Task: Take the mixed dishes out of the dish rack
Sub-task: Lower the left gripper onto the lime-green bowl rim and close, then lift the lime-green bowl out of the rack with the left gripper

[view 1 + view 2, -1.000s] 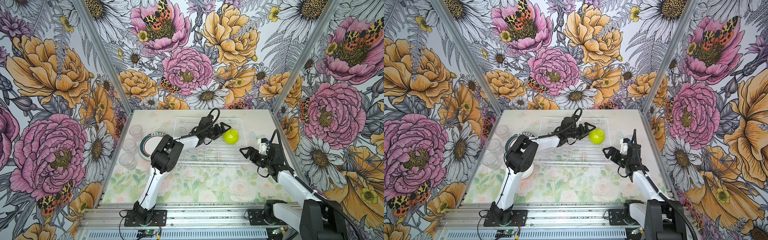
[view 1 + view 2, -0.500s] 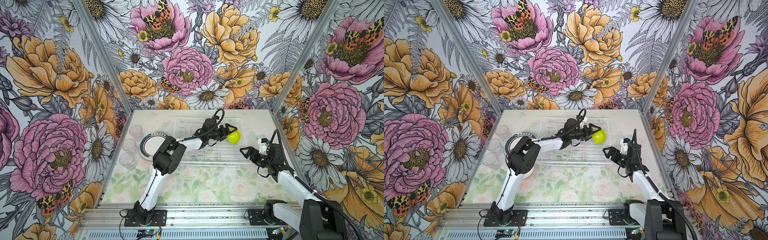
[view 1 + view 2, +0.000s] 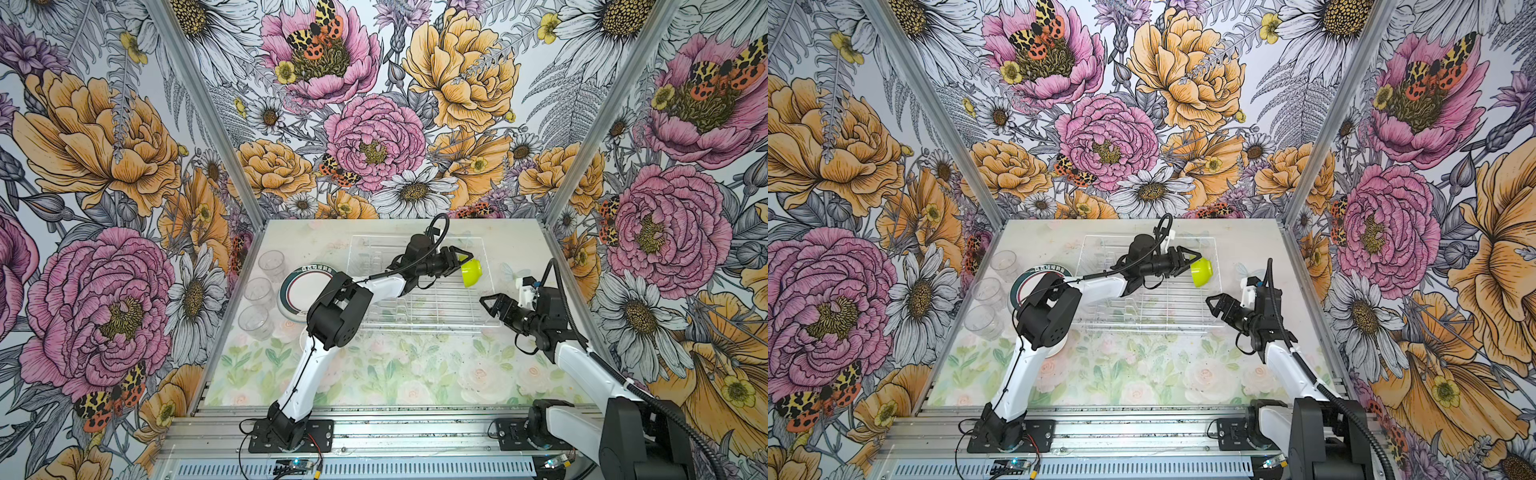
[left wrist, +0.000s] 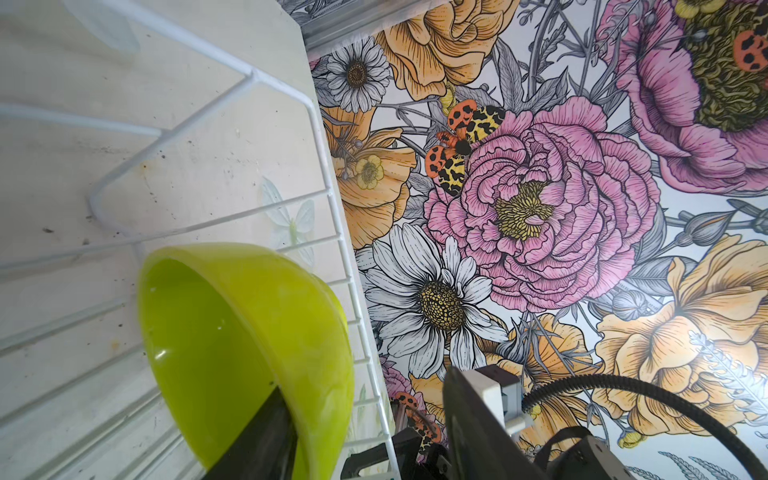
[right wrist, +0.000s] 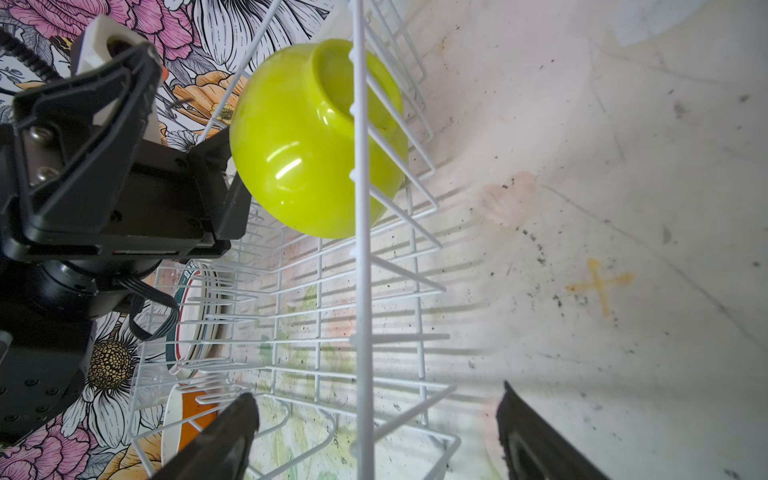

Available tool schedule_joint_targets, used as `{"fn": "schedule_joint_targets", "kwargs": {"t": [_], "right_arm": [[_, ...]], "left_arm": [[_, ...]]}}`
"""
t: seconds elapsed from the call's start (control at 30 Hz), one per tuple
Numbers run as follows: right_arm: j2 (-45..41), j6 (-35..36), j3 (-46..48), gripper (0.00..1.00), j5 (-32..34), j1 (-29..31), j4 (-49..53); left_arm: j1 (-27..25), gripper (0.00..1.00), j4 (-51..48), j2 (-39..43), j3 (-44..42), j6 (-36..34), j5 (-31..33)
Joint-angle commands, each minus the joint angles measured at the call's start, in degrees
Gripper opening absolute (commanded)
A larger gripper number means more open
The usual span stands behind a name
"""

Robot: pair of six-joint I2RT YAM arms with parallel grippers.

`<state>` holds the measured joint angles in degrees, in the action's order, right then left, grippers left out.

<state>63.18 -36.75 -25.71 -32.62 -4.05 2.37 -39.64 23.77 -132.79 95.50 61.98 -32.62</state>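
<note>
The lime-green bowl [image 3: 472, 272] [image 3: 1201, 271] is tipped on its side in the far right corner of the white wire dish rack [image 3: 424, 307] [image 3: 1154, 307]. My left gripper [image 3: 463, 262] [image 3: 1192, 261] straddles its rim. In the left wrist view one finger [image 4: 257, 436] lies inside the bowl [image 4: 249, 332], and the other stands well clear of the wall, so the gripper [image 4: 363, 380] is open. My right gripper [image 3: 488, 312] [image 5: 376, 395] is open beside the rack's right side wall [image 5: 359, 249] and holds nothing. From there the bowl's underside [image 5: 311, 137] shows.
Left of the rack, three clear tumblers [image 3: 272, 262] [image 3: 258, 291] [image 3: 254, 322] stand beside a teal-and-red rimmed plate [image 3: 305, 286] [image 5: 187, 324]. An orange dish [image 5: 199, 411] shows through the rack's wires. A white dish [image 3: 1059, 349] is partly hidden under the left arm.
My left gripper reached right to the green bowl and narrowed its jaws. The bowl went from lying flat to tipped on its side. The right arm has not moved.
</note>
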Motion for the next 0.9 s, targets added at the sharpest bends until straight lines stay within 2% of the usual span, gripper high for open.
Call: {"fn": "schedule_joint_targets", "kwargs": {"t": [0.0,0.13,0.3,0.87], "right_arm": [[0.2,1.0,-1.3,0.91,0.9,-0.3,-0.7],[0.4,1.1,-1.3,0.91,1.1,-0.3,-0.7],[0.6,1.3,-1.3,0.91,1.1,-0.4,-0.7],[2.0,1.6,-1.3,0.91,1.4,-0.4,-0.8]], "left_arm": [[-0.5,0.53,-4.5,-2.1,3.0,-4.2,0.4],[-0.7,0.50,-6.5,-3.7,4.3,-4.7,0.5],[-0.9,0.50,-8.0,-4.6,5.2,-5.9,0.8],[-1.6,0.60,-23.7,5.0,6.2,-21.8,6.4]]}}
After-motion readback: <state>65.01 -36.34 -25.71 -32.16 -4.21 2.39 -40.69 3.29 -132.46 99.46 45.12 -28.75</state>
